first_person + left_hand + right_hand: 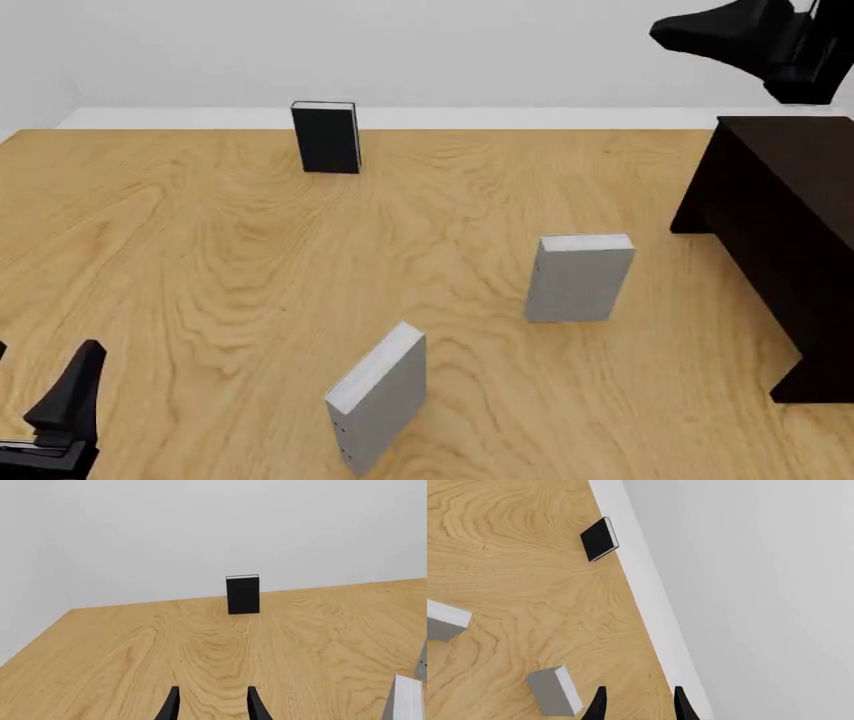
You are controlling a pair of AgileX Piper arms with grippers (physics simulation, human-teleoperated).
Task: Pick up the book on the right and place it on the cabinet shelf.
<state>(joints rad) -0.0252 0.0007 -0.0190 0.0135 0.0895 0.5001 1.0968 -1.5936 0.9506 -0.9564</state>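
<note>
The book (578, 278) is thick and pale grey-white and stands upright on the table, right of centre and just left of the cabinet shelf (787, 215). It also shows in the right wrist view as the book (552, 691). My right gripper (639, 707) is open and empty. Its arm (747, 40) hangs high above the cabinet's far end, well clear of the book. Down at the near left corner, my left gripper (213, 707) is also open and empty, with one of its fingers (74, 392) showing in the front view, far from the book.
A black book (326, 137) stands upright near the table's far edge, left of centre. A slimmer grey book (378, 395) stands tilted near the front middle. The dark cabinet fills the right side. A white wall lies behind the table.
</note>
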